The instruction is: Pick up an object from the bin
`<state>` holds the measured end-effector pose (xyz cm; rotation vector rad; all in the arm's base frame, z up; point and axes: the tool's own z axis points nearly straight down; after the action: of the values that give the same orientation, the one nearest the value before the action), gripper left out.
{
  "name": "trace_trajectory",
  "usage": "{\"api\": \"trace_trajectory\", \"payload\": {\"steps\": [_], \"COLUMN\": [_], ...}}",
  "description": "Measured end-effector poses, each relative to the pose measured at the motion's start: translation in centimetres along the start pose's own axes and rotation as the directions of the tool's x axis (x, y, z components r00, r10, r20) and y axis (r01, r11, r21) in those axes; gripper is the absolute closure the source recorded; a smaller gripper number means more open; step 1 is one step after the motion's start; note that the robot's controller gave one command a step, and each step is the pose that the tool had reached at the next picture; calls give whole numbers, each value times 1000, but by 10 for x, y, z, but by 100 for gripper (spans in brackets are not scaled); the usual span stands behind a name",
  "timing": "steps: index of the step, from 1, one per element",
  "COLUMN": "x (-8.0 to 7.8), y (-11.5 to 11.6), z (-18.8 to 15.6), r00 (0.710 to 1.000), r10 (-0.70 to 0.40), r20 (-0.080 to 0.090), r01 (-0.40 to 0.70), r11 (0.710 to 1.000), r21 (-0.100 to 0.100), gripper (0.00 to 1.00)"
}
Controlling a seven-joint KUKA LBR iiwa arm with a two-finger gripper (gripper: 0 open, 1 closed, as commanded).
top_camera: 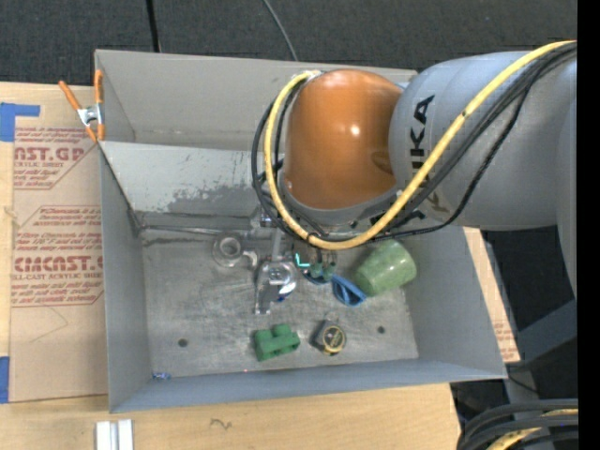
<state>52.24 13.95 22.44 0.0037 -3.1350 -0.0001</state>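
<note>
My gripper [273, 285] hangs below the arm's wrist, over the middle of the bin floor. A small green block [275, 342] lies just in front of it, near the front wall. To the right of the block sits a small round black and gold thing [328, 337]. A pale green cup-like cylinder [384, 267] lies on its side to the gripper's right, with a blue loop-shaped piece [349, 292] against it. A clear ring [228, 248] rests on the floor to the gripper's left. Nothing shows in the gripper's hold.
The arm and its orange cover hide the back right part of the bin. Bare floor lies at the left and front left. The sloped bin walls close in on all sides.
</note>
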Motion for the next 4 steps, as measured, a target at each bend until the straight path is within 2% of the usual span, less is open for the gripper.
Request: {"api": "trace_trajectory", "payload": {"steps": [1,2,3,4], "x": [4,3,-1,28], "y": [-63,-65,-64,-82], "z": [131,131,129,147], "r00": [952,951,952,674], "r10": [-306,-308,-307,-737], "r20": [1,7,24,41], "r01": [306,308,307,737], "r11": [952,951,952,675], "r21": [-3,1,2,25], "gripper": [0,100,0,0]}}
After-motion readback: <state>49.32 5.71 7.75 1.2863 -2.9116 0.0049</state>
